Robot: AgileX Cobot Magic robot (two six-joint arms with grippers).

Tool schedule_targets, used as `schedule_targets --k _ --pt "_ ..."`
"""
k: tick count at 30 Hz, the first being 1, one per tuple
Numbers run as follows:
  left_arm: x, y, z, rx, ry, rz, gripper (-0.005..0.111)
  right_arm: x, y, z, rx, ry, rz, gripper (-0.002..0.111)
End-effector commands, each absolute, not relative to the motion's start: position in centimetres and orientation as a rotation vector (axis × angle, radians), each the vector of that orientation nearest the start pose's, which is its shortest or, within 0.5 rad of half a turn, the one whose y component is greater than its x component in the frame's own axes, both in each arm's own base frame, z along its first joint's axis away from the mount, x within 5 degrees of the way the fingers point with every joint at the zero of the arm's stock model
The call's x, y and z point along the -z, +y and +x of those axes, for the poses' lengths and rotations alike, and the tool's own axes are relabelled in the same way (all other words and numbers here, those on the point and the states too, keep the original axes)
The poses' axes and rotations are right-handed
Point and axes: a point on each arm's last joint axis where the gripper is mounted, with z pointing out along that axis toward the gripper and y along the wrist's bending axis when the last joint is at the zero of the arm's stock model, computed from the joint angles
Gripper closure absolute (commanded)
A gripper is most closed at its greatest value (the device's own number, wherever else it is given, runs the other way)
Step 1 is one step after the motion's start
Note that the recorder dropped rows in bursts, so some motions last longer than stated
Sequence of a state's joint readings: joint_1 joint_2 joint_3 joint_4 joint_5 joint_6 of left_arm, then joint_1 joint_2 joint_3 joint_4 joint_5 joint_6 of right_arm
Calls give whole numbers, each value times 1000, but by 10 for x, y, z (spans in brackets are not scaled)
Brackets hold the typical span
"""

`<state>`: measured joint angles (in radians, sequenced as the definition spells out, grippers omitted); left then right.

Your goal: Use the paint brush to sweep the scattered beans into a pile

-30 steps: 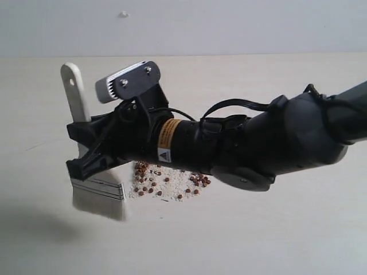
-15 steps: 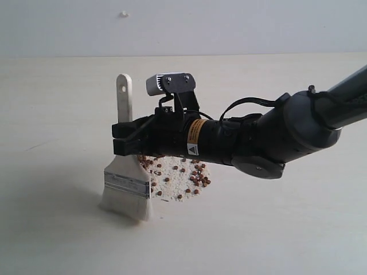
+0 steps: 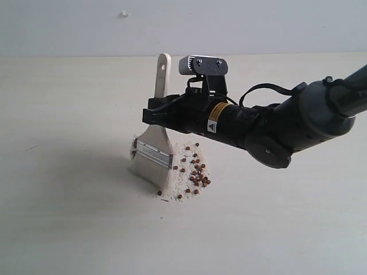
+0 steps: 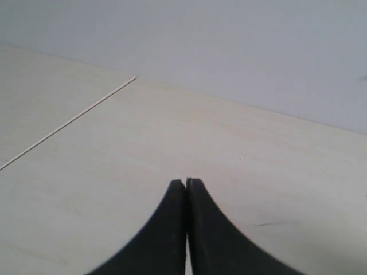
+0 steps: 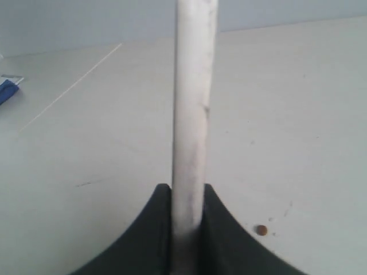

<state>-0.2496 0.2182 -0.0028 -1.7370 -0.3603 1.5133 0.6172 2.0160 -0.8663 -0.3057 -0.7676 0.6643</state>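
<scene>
Paint brush (image 3: 152, 152) on table (image 3: 69, 223), seemingly against left edge of beans (image 3: 195, 175).

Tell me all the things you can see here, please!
table: one, pale wood, under everything
wall: one, grey, behind the table
beans: dozens, reddish-brown, clustered beside the brush bristles
crumbs: one patch, whitish, under the beans
paint brush: one, pale handle, silver band, cream bristles, bristles down at the pile's edge
blue thing: one, blue, on the table, cut off
right gripper: one, black, shut on the paint brush
left gripper: one, black, shut, holding nothing
</scene>
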Motion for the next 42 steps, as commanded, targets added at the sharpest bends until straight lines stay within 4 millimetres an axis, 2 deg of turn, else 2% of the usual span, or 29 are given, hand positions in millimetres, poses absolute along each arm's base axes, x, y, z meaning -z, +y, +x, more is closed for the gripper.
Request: schedule_targets --k 1,4,9,12,14,21,26,30,36,42 --pt "-195 14 73 39 1730 -242 107 -129 233 304 -893 1927 -294 108" --pt "-195 14 73 39 1730 -242 107 -141 235 303 -971 1894 -262 108" --pt "-195 14 73 39 1730 -242 107 -172 241 295 -1151 1791 -249 108" --pt "-195 14 73 39 1730 -242 107 -185 242 292 -1152 1742 -234 108" --pt "-195 14 73 39 1730 -242 107 -186 245 292 -1107 1722 -201 108" --pt "-195 14 73 39 1730 -242 107 -174 270 280 -730 1722 31 108" --pt "-195 14 73 39 1730 -242 107 -174 311 273 -606 1701 117 108" --pt "-195 14 73 39 1730 -242 107 -171 346 279 -560 1718 72 108" --pt "-195 14 73 39 1730 -242 107 -141 362 294 -434 1887 217 108" --pt "-195 14 73 39 1730 -242 107 -133 363 297 -337 1924 171 108"
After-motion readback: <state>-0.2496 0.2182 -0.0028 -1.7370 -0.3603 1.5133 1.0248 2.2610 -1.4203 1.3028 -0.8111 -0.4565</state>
